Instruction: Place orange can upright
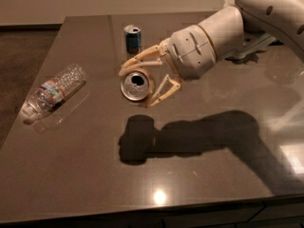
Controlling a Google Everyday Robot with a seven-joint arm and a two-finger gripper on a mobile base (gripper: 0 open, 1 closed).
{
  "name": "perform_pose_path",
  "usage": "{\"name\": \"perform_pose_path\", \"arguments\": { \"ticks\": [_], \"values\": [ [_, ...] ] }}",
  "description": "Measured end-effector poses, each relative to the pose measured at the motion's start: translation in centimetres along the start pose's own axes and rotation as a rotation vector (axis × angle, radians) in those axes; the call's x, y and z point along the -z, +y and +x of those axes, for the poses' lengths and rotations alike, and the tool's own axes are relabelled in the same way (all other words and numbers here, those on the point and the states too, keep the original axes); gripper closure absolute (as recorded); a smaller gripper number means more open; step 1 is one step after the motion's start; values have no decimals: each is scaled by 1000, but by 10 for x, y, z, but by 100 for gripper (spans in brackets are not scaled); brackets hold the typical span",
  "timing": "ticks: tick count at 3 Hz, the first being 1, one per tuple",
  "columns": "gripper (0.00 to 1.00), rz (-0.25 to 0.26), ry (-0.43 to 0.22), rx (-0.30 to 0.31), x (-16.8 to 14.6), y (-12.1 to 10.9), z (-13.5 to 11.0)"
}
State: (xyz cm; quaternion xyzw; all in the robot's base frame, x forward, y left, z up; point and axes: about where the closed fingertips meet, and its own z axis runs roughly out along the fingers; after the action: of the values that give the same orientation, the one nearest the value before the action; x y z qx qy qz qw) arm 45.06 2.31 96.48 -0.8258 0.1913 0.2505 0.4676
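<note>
My gripper (142, 82) is shut on the orange can (137, 85) and holds it in the air above the middle of the dark table (190, 175). The can lies on its side in the fingers, with its silver pull-tab end facing the camera and its orange wall mostly hidden behind that end. One cream finger (141, 60) curves over the top of the can, the other (162, 91) runs under its right side. The can's shadow falls on the table below it.
A taller blue-and-silver can (133, 38) stands upright at the back of the table, just behind the gripper. A clear plastic water bottle (53, 90) lies on its side near the table's left edge. The arm's shadow crosses the table's middle right.
</note>
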Motion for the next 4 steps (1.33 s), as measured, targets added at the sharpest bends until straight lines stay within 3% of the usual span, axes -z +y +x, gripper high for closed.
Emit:
{"name": "perform_pose_path", "arguments": {
  "ticks": [1,2,4],
  "values": [
    [100,-18,-52,-86,1,0,2],
    [100,-35,-63,-145,4,1,0],
    [100,-48,5,-259,8,10,-8]
  ]
}}
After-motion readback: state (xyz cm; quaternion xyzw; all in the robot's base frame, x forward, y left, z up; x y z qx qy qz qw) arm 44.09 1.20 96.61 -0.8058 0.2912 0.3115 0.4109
